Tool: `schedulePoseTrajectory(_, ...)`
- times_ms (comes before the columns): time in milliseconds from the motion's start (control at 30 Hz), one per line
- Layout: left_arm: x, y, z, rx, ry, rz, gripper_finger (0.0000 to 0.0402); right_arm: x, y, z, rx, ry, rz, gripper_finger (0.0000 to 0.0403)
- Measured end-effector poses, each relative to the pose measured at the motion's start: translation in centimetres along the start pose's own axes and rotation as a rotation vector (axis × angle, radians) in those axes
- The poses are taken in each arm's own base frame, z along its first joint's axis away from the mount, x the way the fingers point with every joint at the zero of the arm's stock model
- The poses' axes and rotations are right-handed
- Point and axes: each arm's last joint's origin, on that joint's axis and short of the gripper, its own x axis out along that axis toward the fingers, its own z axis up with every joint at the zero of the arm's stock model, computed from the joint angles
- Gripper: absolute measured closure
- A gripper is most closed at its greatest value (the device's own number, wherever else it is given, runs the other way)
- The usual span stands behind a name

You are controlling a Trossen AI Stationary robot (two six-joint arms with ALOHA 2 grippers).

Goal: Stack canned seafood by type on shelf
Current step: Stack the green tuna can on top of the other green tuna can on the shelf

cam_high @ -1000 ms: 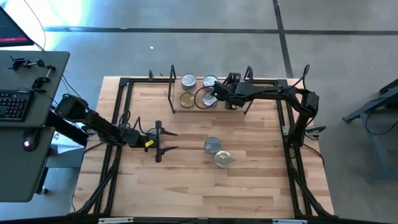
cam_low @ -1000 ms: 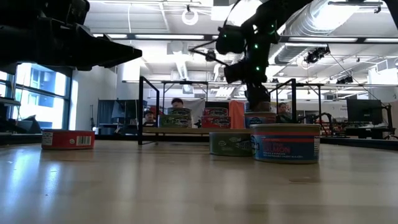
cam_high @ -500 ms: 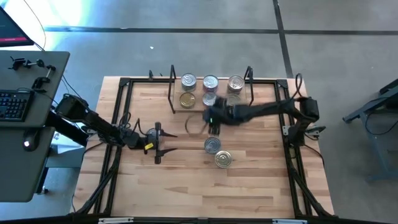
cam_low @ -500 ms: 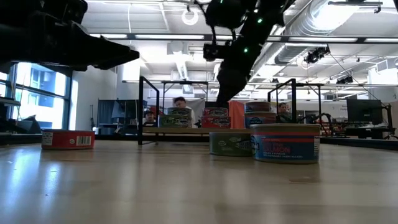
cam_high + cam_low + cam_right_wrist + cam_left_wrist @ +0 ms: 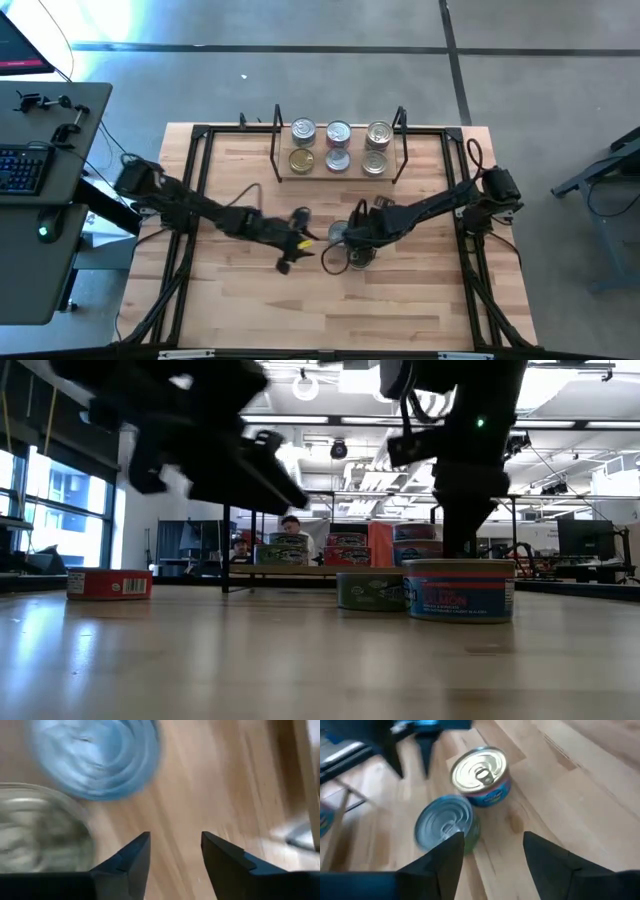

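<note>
On the shelf (image 5: pixel 281 178) at table's far edge, six cans (image 5: pixel 338 132) sit stacked w/ two cans (image 5: pixel 340 233) left mid-table, as left gripper (image 5: pixel 300 250) & right gripper (image 5: pixel 370 225), both part-open & empty, close in.

Two loose cans (image 5: pixel 350 247) mid-table, both arms crowding them; shelf (image 5: pixel 338 175) blocks far edge; near table (image 5: pixel 400 310) open.
</note>
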Motion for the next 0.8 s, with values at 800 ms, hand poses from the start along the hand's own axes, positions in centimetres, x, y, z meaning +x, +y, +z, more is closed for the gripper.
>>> schedulePoseTrajectory(800, -1.3, 2.4, -0.8, 0.040, 0.519, 0.283, 0.0241, 4.9, 3.9, 3.5, 0.071, -0.573, 0.539, 0.0300)
